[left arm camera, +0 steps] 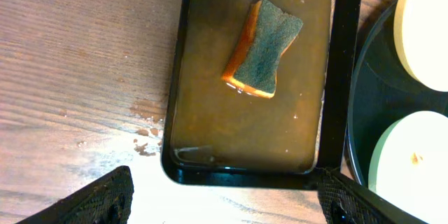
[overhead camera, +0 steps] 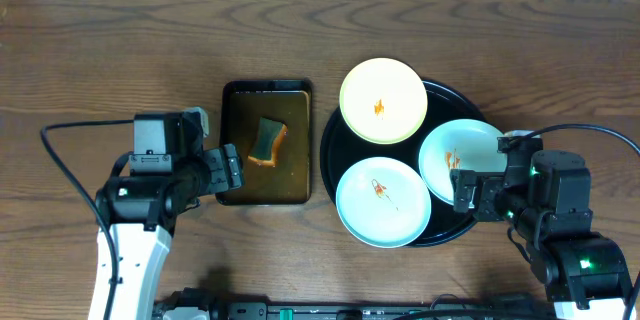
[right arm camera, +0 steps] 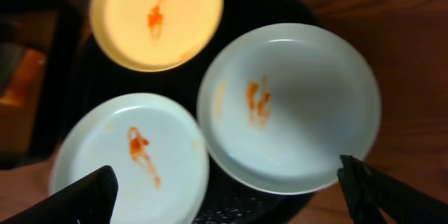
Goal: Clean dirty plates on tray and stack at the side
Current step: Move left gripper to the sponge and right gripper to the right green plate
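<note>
Three smeared plates lie on the round black tray point(overhead camera: 440, 237): a pale yellow plate point(overhead camera: 383, 100) at the back, a mint-blue plate point(overhead camera: 383, 200) at the front left, another mint-blue plate point(overhead camera: 462, 157) at the right. In the right wrist view they show as the yellow point(right arm camera: 157, 17), the left blue point(right arm camera: 129, 161) and the right blue point(right arm camera: 290, 105). My right gripper point(overhead camera: 478, 193) point(right arm camera: 227, 206) is open and empty above the tray's front right. My left gripper point(overhead camera: 226, 172) point(left arm camera: 224, 206) is open and empty above the rectangular tray's left edge.
A rectangular black tray point(overhead camera: 232, 140) point(left arm camera: 178, 91) holds brownish liquid and a green-and-orange sponge point(overhead camera: 267, 140) point(left arm camera: 262, 47). It stands just left of the round tray. Wooden table point(overhead camera: 110, 50) all round; cables run by both arms.
</note>
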Controlling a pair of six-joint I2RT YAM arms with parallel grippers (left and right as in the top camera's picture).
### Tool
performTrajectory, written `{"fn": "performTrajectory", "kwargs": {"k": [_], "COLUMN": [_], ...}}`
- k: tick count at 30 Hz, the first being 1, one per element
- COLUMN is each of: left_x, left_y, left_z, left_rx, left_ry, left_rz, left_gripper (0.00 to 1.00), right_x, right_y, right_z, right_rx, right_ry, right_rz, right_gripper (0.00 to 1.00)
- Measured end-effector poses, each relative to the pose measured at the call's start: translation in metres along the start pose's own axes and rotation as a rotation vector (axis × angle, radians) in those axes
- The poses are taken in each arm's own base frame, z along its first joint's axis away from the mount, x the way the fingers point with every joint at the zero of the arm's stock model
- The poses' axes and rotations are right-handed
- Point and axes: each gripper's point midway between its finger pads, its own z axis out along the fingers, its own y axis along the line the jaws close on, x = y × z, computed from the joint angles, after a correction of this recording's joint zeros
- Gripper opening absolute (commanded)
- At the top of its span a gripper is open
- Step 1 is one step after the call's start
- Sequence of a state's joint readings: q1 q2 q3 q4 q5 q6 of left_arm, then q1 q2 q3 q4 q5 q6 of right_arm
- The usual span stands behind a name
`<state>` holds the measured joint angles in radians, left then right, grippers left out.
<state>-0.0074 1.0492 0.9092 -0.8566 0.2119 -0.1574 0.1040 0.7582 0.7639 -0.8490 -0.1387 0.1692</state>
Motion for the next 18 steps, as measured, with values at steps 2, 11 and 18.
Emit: {"fn": "performTrajectory", "kwargs": {"k": [2, 11, 18], "left_x": [-0.002, -0.045, -0.063], "left_y": [-0.002, -0.023, -0.045], "left_z": [0.002, 0.0, 0.03], "left_rx": [0.009, 0.074, 0.041], "left_ry": [-0.003, -0.13, -0.082], "left_rz": [-0.003, 0.064, 0.231], "left_gripper": [0.85, 0.84, 0.79], "right_x": [0.001, -0.002, 0.003], "right_y": [0.005, 0.013, 0.014], "right_z": [0.0, -0.001, 0.003], "right_rx": [-0.027, -0.075, -0.084], "right_ry": [0.004, -0.003, 0.028], "right_rz": [0.003, 0.004, 0.009], "right_gripper": [0.99, 0.98, 0.97]}}
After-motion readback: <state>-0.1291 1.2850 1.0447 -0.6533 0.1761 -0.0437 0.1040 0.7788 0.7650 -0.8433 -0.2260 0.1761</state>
